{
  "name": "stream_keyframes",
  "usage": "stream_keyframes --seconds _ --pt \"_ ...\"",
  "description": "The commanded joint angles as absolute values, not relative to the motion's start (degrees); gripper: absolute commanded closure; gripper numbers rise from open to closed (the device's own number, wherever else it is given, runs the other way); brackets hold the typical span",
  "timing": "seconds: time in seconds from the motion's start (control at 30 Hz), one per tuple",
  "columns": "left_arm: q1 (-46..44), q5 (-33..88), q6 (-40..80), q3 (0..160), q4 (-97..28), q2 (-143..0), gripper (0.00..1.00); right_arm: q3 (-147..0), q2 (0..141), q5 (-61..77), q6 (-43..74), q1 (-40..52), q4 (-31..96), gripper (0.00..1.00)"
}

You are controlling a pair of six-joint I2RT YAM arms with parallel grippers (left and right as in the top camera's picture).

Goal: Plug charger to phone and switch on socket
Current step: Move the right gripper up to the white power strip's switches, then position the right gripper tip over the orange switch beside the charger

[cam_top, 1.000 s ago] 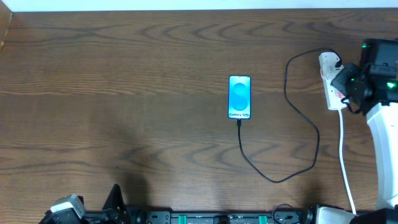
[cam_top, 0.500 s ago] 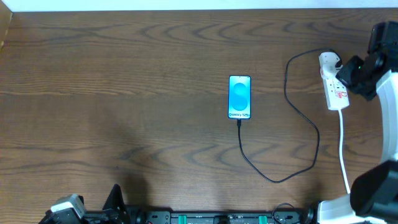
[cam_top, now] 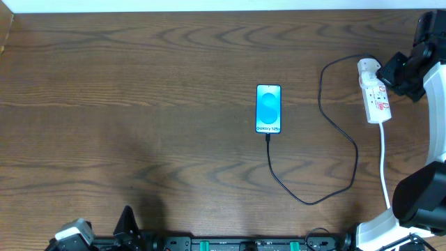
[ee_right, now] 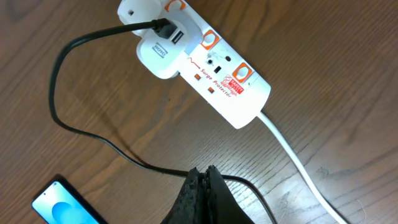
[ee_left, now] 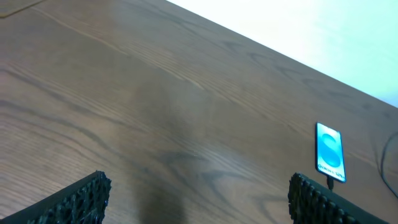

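The phone [cam_top: 269,108] lies flat mid-table, blue screen lit, with the thin black charger cable [cam_top: 348,150] plugged into its near end. The cable loops right and up to its white plug head [ee_right: 160,51], seated in the white socket strip [cam_top: 376,101]. The strip shows in the right wrist view [ee_right: 217,78] with red marks. My right gripper [ee_right: 203,180] is shut and empty, held above the table beside the strip; in the overhead view it [cam_top: 398,72] is just right of the strip. My left gripper [ee_left: 198,199] is open and empty at the near left edge. The phone shows far off in its view [ee_left: 329,150].
The strip's white lead [cam_top: 385,174] runs down the right side toward the near edge. The right arm's white body [cam_top: 432,139] stands along the right edge. The wood table [cam_top: 139,104] ends at a white wall at the far side.
My right gripper has shifted a little toward the far side, still beside the socket strip. The phone, cable and left arm have not moved.
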State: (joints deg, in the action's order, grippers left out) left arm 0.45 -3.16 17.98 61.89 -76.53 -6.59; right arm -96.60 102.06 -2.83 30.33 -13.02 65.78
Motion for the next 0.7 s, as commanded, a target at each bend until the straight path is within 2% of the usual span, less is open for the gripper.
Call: stream_keyframes --seconds 0.0,0.4,0.67 --pt "1.02 -3.51 17.82 61.78 -76.58 -6.09 0.09 -97.78 102.35 -1.02 29.52 -12.97 65.80 0.99" --pt "0.99 -3.49 17.82 61.78 -76.58 -6.09 0.09 -97.71 102.35 0.34 30.22 -12.71 63.22 0.99" --pt "0.99 -3.51 17.82 61.78 -76.58 -6.09 0.09 -97.71 102.74 -2.00 34.65 -12.73 64.73 0.99"
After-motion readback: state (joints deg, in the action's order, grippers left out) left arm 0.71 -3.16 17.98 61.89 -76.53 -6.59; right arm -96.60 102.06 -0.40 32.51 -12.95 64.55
